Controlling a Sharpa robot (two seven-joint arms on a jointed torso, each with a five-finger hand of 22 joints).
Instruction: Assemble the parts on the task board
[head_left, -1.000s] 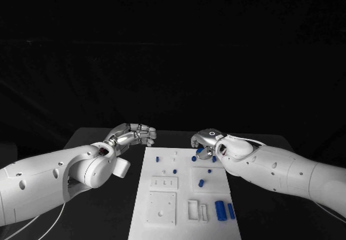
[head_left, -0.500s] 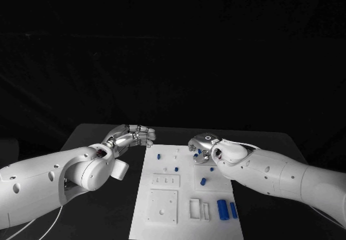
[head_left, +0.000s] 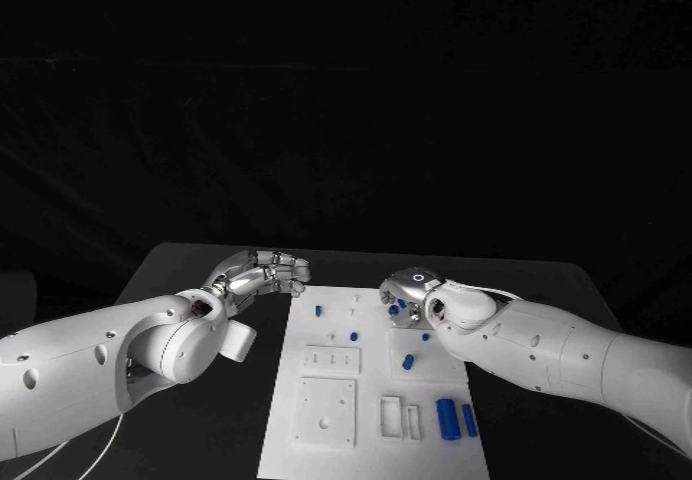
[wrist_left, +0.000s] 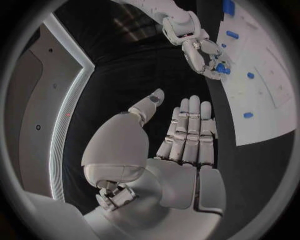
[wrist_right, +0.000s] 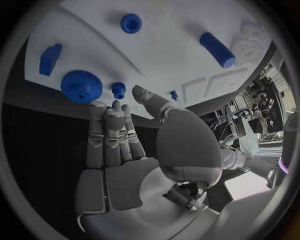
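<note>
board: white task board (head_left: 368, 400) lies mid-bench, long axis running away from robot; black bench (head_left: 173, 270) bare on both long sides of it.
parts: blue pieces spread over board. Two long pegs (head_left: 446, 417) lie loose at board's near right corner; small pegs (head_left: 315, 311) stand near its far left; gear (wrist_right: 81, 86), small gear (wrist_right: 119, 89), round piece (wrist_right: 130, 23) & a cylinder (wrist_right: 217, 49) sit on board under the R hand.
L hand: left hand (head_left: 267, 272) off board's far left corner, over bench, fingers together & nearly straight in wrist view, thumb apart, holding nothing – released.
R hand: right hand (head_left: 408, 297) over board's far right part, fingers curled by the gears, nothing grasped – released.
progress: early, by my read; several pegs look seated, long pegs & others still loose, near slots of board unfilled.
room: open bench left & right of board; R forearm overhangs board's right edge, so near-right pegs are tight to reach. Far parts crowd together – risk of knocking neighbours.
</note>
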